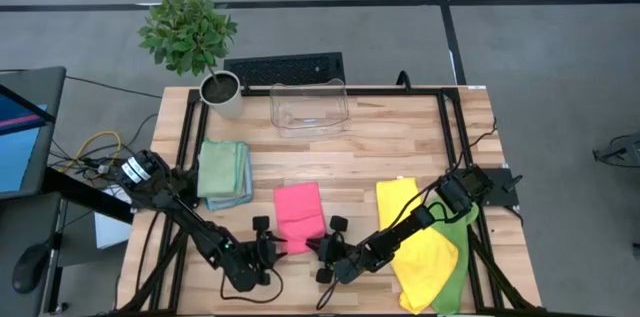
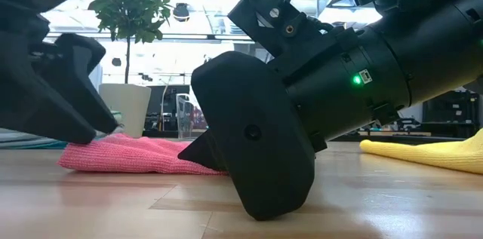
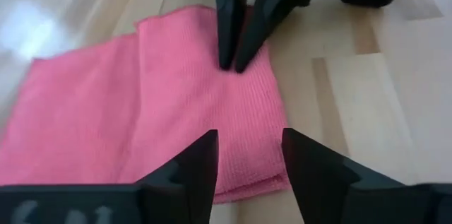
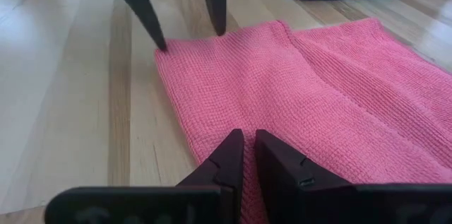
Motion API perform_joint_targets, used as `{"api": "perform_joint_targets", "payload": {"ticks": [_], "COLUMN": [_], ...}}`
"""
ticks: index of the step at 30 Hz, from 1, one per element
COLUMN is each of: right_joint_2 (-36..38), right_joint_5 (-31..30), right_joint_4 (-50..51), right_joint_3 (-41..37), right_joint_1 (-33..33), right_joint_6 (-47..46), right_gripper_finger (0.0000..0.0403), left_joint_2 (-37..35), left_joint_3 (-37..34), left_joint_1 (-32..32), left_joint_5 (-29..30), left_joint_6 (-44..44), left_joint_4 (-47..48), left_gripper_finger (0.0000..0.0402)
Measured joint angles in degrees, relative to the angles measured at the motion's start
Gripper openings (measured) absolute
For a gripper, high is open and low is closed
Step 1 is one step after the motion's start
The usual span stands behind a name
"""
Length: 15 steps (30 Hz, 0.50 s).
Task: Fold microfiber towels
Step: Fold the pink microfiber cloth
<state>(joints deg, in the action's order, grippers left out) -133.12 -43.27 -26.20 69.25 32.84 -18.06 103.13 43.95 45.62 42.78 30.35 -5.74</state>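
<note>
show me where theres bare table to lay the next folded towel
Bare wood lies between the clear plastic bin and the folded pink microfiber towel, and between that towel and the yellow microfiber towel. The near edge is crowded: left claw and right claw flank the pink towel.

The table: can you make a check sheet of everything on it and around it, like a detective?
Surface: wooden table, slatted, on a black frame.
Job's things: pink towel folded, near the front edge; stack of folded towels on the left; yellow towel lying over a green towel on the right.
Clutter: clear plastic bin and potted plant at the back.
Claws: left claw open at one corner of the pink towel; right claw nearly shut at the pink towel's edge.
Cables: yellow and dark cables left of the table.
Surroundings: grey floor, keyboard behind the table.
</note>
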Motion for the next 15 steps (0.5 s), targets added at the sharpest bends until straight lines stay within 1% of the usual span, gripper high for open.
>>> {"api": "perform_joint_targets", "payload": {"ticks": [3,9,12,15], "right_joint_2": [0.0,0.0,0.0,0.0], "right_joint_5": [0.0,0.02,0.02,0.03], "right_joint_4": [0.0,0.02,0.02,0.04], "right_joint_3": [0.0,0.0,0.0,0.0], "right_joint_1": [-0.09,-0.26,-0.26,-0.33], "right_joint_6": [0.01,0.0,0.0,0.0], "right_gripper_finger": [0.0065,0.0065,0.0065,0.0065], "left_joint_2": [1.52,6.07,6.25,4.88], "left_joint_3": [-0.18,0.04,0.08,-0.06], "left_joint_1": [0.04,0.72,1.23,2.01], "left_joint_5": [-1.48,1.64,1.76,0.91], "left_joint_6": [1.28,6.08,7.34,5.51], "left_joint_4": [-0.04,-1.29,-0.82,0.29], "left_gripper_finger": [0.0128,0.0064,0.0041,0.0023]}}
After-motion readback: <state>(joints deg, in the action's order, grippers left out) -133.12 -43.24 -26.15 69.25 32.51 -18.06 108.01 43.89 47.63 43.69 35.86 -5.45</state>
